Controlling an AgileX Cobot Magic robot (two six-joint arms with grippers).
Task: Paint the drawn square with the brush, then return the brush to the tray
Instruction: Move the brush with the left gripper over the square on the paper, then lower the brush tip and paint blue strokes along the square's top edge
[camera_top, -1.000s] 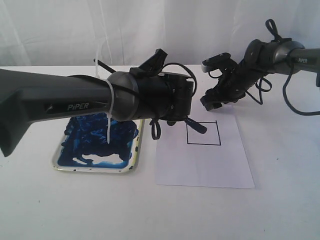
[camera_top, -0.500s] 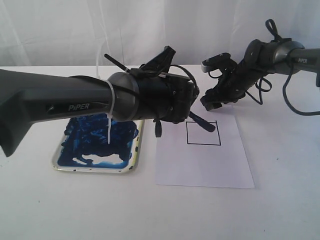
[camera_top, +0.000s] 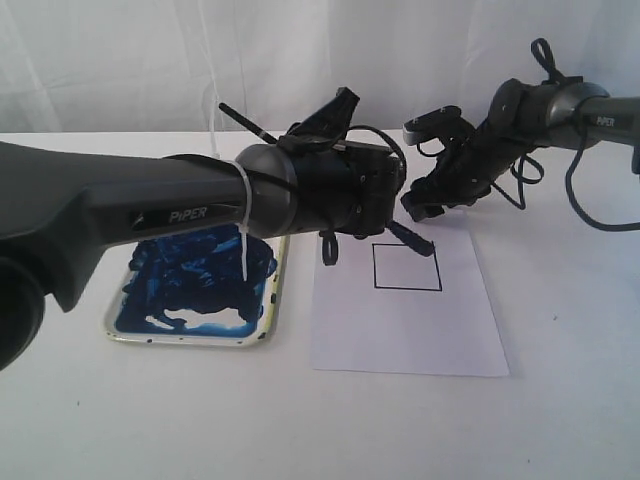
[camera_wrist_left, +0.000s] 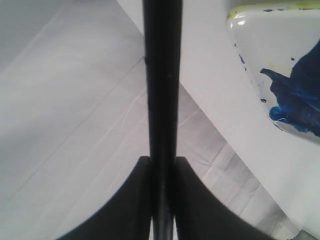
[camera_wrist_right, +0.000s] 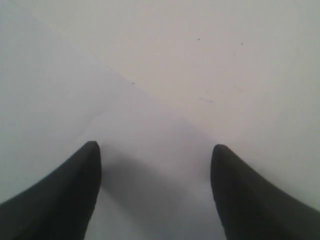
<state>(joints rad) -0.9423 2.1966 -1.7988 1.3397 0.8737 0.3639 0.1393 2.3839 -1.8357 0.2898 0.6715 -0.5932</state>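
The brush (camera_top: 247, 122) (camera_wrist_left: 161, 75) is a long thin black stick, and my left gripper (camera_top: 375, 205) (camera_wrist_left: 161, 160) is shut on it. The handle end sticks up and back on the left. The dark tip (camera_top: 418, 241) slants down to the top edge of the drawn square (camera_top: 407, 267), whose inside is blank. Whether the tip touches the paper cannot be told. The tray (camera_top: 272, 310) (camera_wrist_left: 235, 20), cream and smeared with dark blue paint, lies left of the paper. My right gripper (camera_top: 420, 205) (camera_wrist_right: 155, 150) stands open just above the paper's far edge, holding nothing.
The white paper sheet (camera_top: 405, 335) lies flat on the white table (camera_top: 560, 400), right of the tray. A white curtain (camera_top: 400, 50) closes off the back. My left arm (camera_top: 120, 210) stretches over the tray and hides its far part.
My left arm has swung right and rotated. The brush's handle end has moved right, and its tip has gone from inside the square's upper part to its top edge. The right arm has not moved.
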